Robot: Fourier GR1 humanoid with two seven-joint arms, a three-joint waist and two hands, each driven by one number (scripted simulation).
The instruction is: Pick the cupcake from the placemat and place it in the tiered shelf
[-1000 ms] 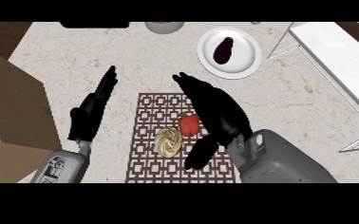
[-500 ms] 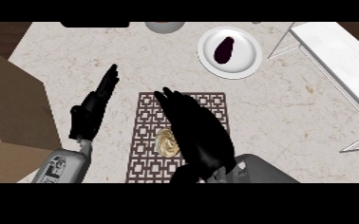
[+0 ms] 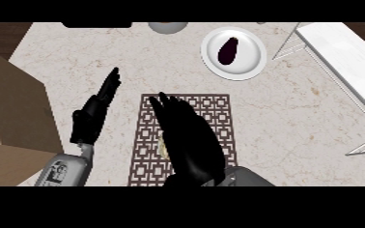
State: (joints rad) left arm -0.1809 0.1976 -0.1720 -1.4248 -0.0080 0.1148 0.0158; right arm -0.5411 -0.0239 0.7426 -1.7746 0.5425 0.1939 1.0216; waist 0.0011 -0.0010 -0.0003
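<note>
A patterned brown placemat (image 3: 214,111) lies on the counter at the lower middle. My right hand (image 3: 187,137) spreads flat over it, fingers straight and pointing away from me, and covers the cupcake; only a sliver of its pale wrapper (image 3: 163,149) shows at the hand's left edge. My left hand (image 3: 94,116) rests open left of the placemat, fingers up. The white tiered shelf (image 3: 335,48) stands at the right edge of the counter.
A white plate (image 3: 249,67) holding a dark purple eggplant (image 3: 228,51) sits at the upper middle right. A grey round object (image 3: 167,26) is at the top edge. The counter ends in brown surfaces at the left (image 3: 21,111).
My right hand has swung left and down over the placemat, hiding the pale-topped cupcake that showed a second ago. The left hand has not moved.
</note>
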